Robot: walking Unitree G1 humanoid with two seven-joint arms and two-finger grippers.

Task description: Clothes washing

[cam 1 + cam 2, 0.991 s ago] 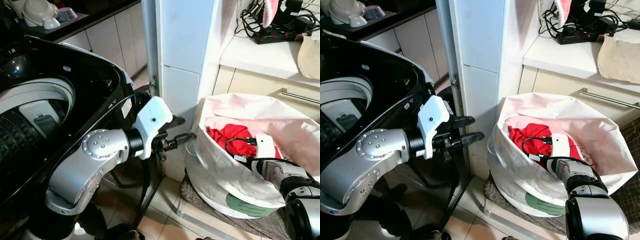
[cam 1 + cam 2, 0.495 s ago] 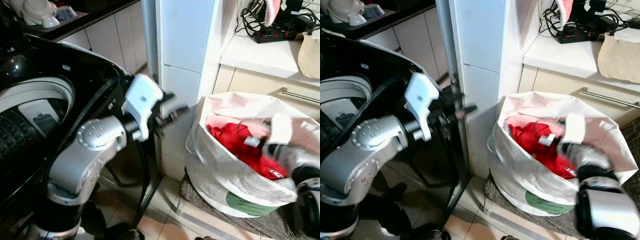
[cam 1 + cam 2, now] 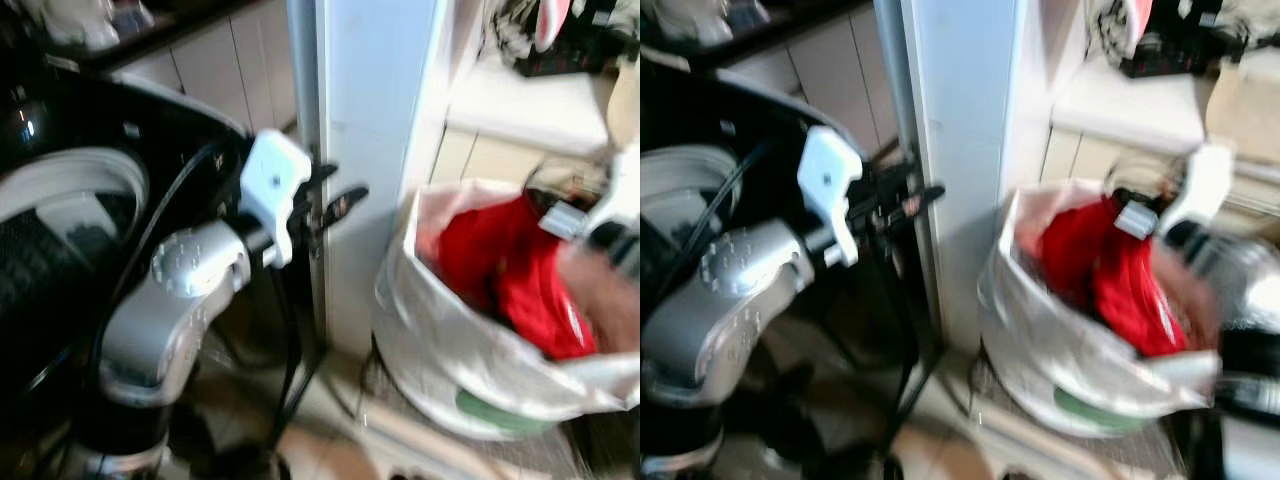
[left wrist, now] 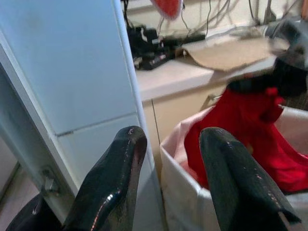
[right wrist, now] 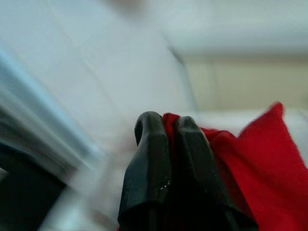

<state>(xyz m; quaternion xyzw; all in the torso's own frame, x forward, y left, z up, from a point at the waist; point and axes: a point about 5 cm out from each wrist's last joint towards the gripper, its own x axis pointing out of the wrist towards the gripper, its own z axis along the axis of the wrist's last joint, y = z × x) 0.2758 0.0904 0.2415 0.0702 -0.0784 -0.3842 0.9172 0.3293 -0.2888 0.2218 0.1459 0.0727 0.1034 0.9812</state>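
- A red garment is pinched between the two black fingers of the right gripper; in the right wrist view the fingers are pressed together with the cloth caught between them.
- In the head views the garment is seen partly lifted above the rim of the white laundry bag, while its lower part hangs inside the bag. The right arm itself is strongly blurred there.
- The left gripper is held in the air with its fingers spread apart and nothing between them. It is pointed toward the white pillar that stands between the bag and the washing machine.
- The top-loading washing machine is found on the robot's left, with its drum opening uncovered; the garment is well apart from it.
- The step in hand is judged to be the lifting of the garment out of the bag, so the task is at an early stage.
- Only a small fold of cloth seems to be held, so the garment may slip out if the arm is swung fast.
- The hanging part may catch on the bag rim, and the light bag could then be dragged or tipped over.
- On the way to the drum the cloth must be carried past the pillar and the left arm; it could be snagged on either of them.
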